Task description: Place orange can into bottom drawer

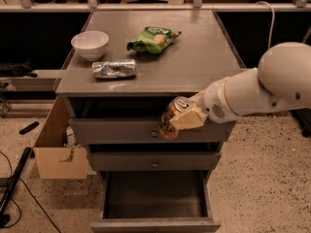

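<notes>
Above bottom drawer (153, 225), front cut off: orange can (168, 124) clamped in gripper (183, 119).
Tilted, coppery, silver-topped, side half covered.

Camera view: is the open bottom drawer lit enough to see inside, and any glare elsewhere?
Camera view: the deep grey bottom drawer is dim and shadowed inside, nothing visible there; the crushed silver can on the cabinet top shows bright glints; the claw, in front of the top drawer, grips the well-lit, tilted orange-copper metallic soda can.
</notes>
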Controlling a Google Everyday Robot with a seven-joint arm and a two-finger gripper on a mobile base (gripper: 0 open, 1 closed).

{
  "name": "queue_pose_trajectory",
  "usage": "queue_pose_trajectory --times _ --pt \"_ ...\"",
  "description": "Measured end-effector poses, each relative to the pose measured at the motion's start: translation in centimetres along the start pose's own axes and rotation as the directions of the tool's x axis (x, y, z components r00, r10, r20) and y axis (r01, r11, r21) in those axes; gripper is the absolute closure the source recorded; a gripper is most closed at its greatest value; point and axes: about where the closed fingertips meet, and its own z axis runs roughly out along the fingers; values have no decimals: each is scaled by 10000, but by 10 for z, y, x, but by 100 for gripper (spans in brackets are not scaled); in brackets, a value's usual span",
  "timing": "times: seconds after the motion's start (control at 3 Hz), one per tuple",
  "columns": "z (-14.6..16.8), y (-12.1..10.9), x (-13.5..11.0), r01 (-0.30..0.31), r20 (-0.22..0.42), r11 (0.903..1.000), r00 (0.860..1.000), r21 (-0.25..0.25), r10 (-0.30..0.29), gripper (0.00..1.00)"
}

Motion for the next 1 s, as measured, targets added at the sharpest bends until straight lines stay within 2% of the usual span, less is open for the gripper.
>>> queue_pose_trajectory --times 0.33,0.67,1.0 --pt "17 6 14 -369 -18 9993 9993 -98 369 100" --pt "42 18 58 -1184 -242 9926 9927 -268 1178 100" --pt "69 29 103 -1870 -558 9807 9814 -578 1838 100"
